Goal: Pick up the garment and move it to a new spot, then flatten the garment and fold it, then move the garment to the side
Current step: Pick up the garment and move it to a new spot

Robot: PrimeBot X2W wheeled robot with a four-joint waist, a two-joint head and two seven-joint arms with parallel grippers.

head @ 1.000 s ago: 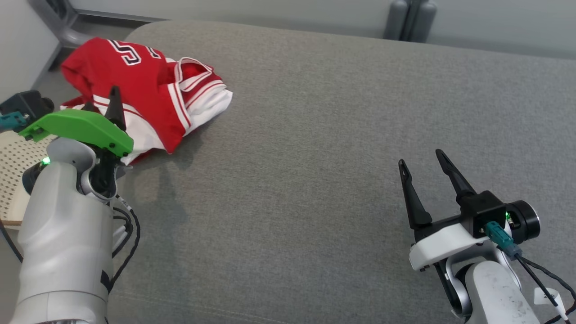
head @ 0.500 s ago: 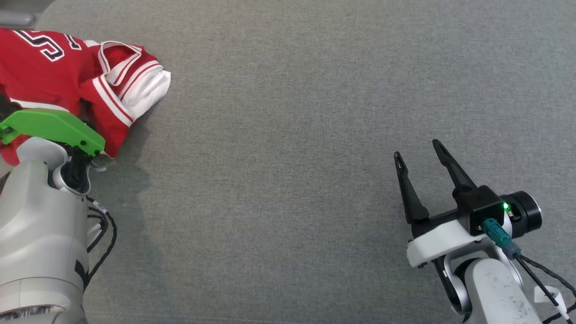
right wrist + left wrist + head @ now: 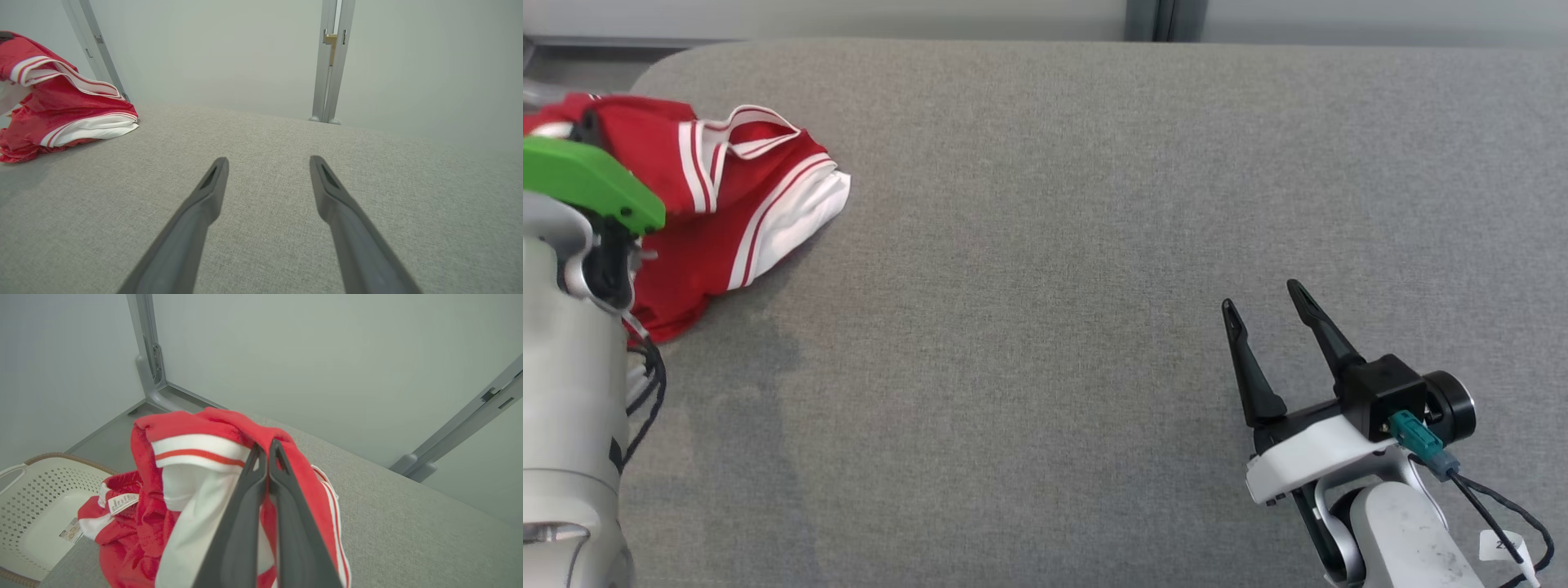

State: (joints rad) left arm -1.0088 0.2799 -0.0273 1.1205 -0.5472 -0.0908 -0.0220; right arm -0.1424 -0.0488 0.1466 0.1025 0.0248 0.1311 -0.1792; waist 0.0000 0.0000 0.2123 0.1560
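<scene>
The garment (image 3: 735,204) is a red jersey with white stripes, crumpled at the far left of the grey padded surface (image 3: 1045,245). In the left wrist view my left gripper (image 3: 266,447) is shut on a raised fold of the garment (image 3: 184,473), and the cloth drapes down around both fingers. In the head view the green cover (image 3: 588,184) of that wrist hides most of the fingers. My right gripper (image 3: 1262,296) hovers low at the right, open and holding nothing. From the right wrist view the garment (image 3: 61,106) lies far to the left of the open right gripper (image 3: 268,160).
A white perforated basket (image 3: 36,490) stands on the floor beyond the surface's left end. Pale walls with grey posts (image 3: 329,61) rise behind the far edge. Bare grey surface stretches between the two arms.
My left gripper has closed on the garment and pulled a fold upward. The head camera shifted between frames. The right gripper stays open in about the same place.
</scene>
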